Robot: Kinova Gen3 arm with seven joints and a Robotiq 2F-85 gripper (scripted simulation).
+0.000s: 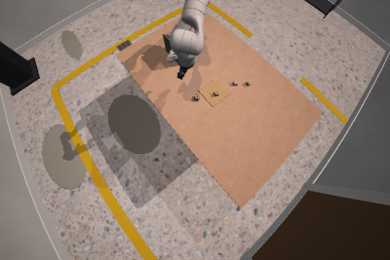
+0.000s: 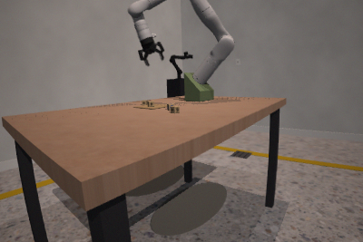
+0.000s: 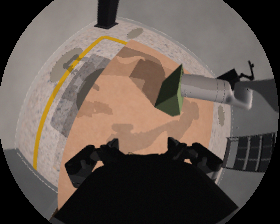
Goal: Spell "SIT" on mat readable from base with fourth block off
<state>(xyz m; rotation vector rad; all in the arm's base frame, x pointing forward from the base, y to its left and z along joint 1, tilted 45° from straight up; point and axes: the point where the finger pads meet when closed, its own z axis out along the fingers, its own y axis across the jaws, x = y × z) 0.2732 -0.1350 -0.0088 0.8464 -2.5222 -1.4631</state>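
Top view: we see the table as a whole surface, with the arm reaching over it from the far side. The exterior view adds the table legs, which the top view does not show, and the arm's bent profile. In it we read the gripper as raised well above the table, pointing down, fingers spread wide with nothing between them. The wrist view confirms the wide spread and shows the green base, but neither mat nor blocks can be made out there.

We locate the yellowish mat flat on the table; its square outline reads best from the top. One block sits on it, near the middle. A second block is at its left corner; we cannot tell whether it touches. Two further blocks lie off the mat, to the right, apart from each other. The letters are too small to read.
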